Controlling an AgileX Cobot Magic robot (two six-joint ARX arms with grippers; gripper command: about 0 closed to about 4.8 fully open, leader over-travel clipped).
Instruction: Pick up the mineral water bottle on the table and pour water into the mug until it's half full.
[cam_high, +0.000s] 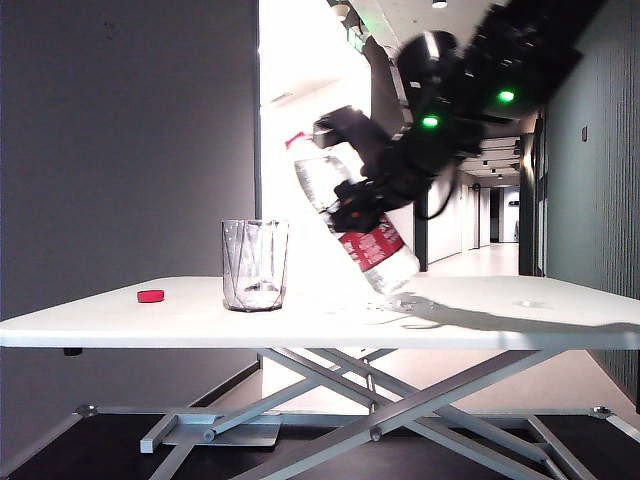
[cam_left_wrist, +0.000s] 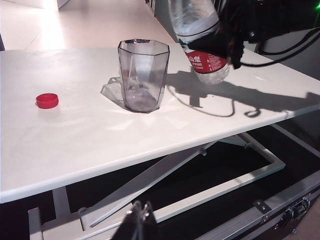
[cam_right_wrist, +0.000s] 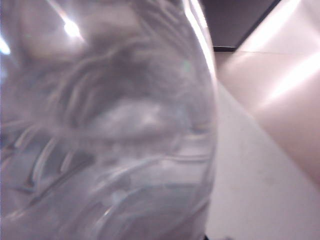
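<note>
My right gripper (cam_high: 357, 205) is shut on the mineral water bottle (cam_high: 378, 247) around its middle, just above the red-and-white label. It holds the bottle off the table (cam_high: 500, 322), tilted, with the open neck up and toward the mug (cam_high: 254, 265). The neck is higher than the mug's rim and a little to its right. The mug stands upright on the table. In the right wrist view the clear bottle (cam_right_wrist: 110, 125) fills the left two-thirds of the picture and hides the fingers. The left wrist view shows mug (cam_left_wrist: 143, 75), bottle (cam_left_wrist: 204, 61), and my left gripper (cam_left_wrist: 141, 212), shut and empty, off the table's near edge.
A small red cap (cam_high: 150, 296) lies on the table left of the mug, also visible as the cap (cam_left_wrist: 47, 100) in the left wrist view. The scissor-lift frame (cam_high: 400, 400) stands under the tabletop. The right arm's shadow falls across the table's right side.
</note>
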